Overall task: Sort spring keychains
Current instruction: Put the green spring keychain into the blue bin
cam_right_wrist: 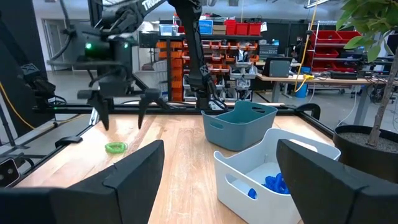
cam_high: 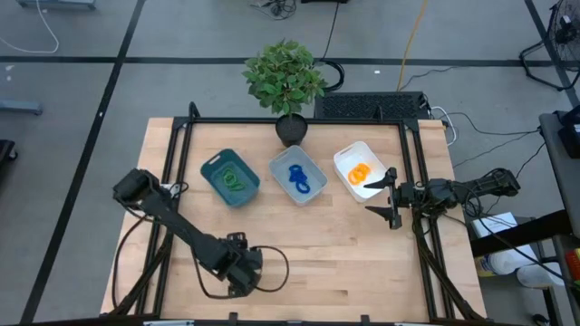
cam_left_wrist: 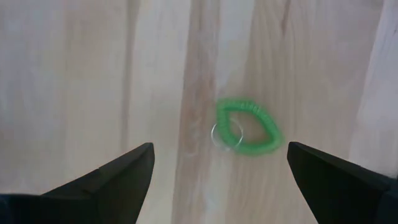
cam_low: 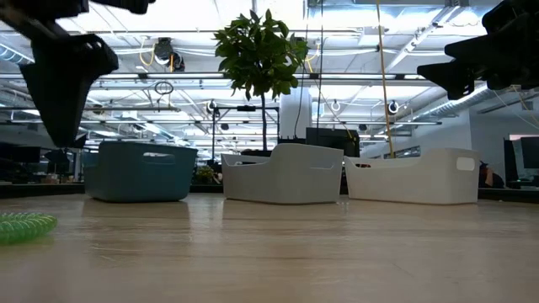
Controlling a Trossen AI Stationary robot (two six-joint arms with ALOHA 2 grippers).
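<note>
We see the left gripper (cam_left_wrist: 217,171) spread wide above the wooden surface (cam_left_wrist: 93,81), holding nothing, with a green spring keychain (cam_left_wrist: 249,126) lying flat between and beyond its fingers. The right gripper (cam_high: 391,197) hangs open and empty beside the white bin (cam_high: 346,159).

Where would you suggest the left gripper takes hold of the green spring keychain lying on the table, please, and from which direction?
Probably from straight above, closing across one side of the coiled loop. The green spring keychain lies flat on the bare table as an open oval, a small metal ring inside it. The left gripper hangs open over it, and nothing crowds the loop, so a vertical descent looks simplest.
</note>
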